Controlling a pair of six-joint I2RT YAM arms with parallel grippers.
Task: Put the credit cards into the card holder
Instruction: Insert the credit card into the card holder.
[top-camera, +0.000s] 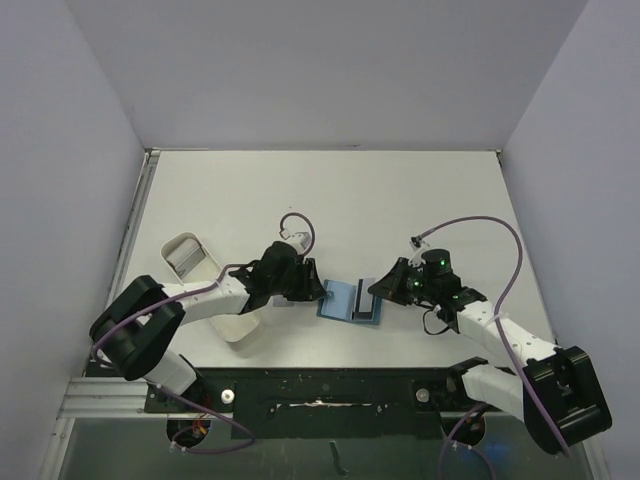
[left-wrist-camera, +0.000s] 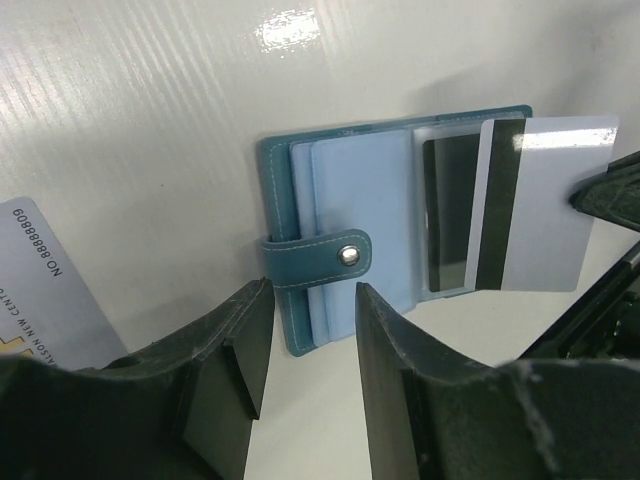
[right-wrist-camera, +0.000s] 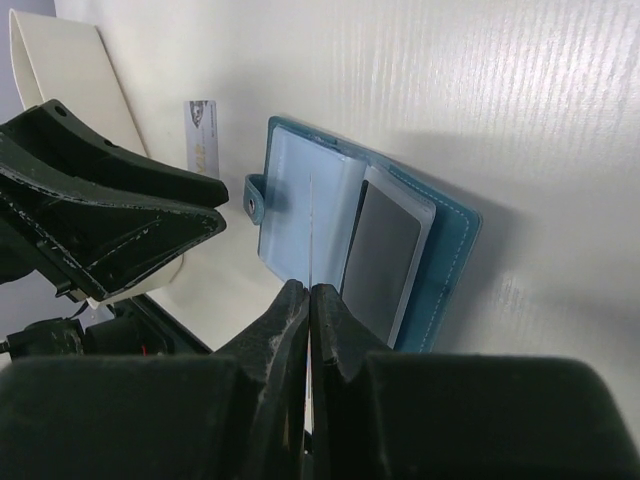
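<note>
The teal card holder (top-camera: 340, 298) lies open on the table between my two grippers, its pale blue sleeves up and its strap tab with snap stud (left-wrist-camera: 349, 255) facing the left gripper. My right gripper (right-wrist-camera: 309, 290) is shut on a credit card (left-wrist-camera: 545, 200), which has a black stripe and is held on edge over the holder's sleeves (right-wrist-camera: 300, 200). My left gripper (left-wrist-camera: 310, 380) is open and empty, just short of the strap side of the holder (left-wrist-camera: 380, 200). A second credit card (left-wrist-camera: 40, 280) lies flat on the table left of the left gripper, and also shows in the right wrist view (right-wrist-camera: 200, 135).
A long white oblong tray (top-camera: 205, 290) lies under the left arm, left of the holder; it also shows in the right wrist view (right-wrist-camera: 60, 80). The left gripper's body (right-wrist-camera: 110, 220) sits close to the holder's left side. Walls bound the table on three sides.
</note>
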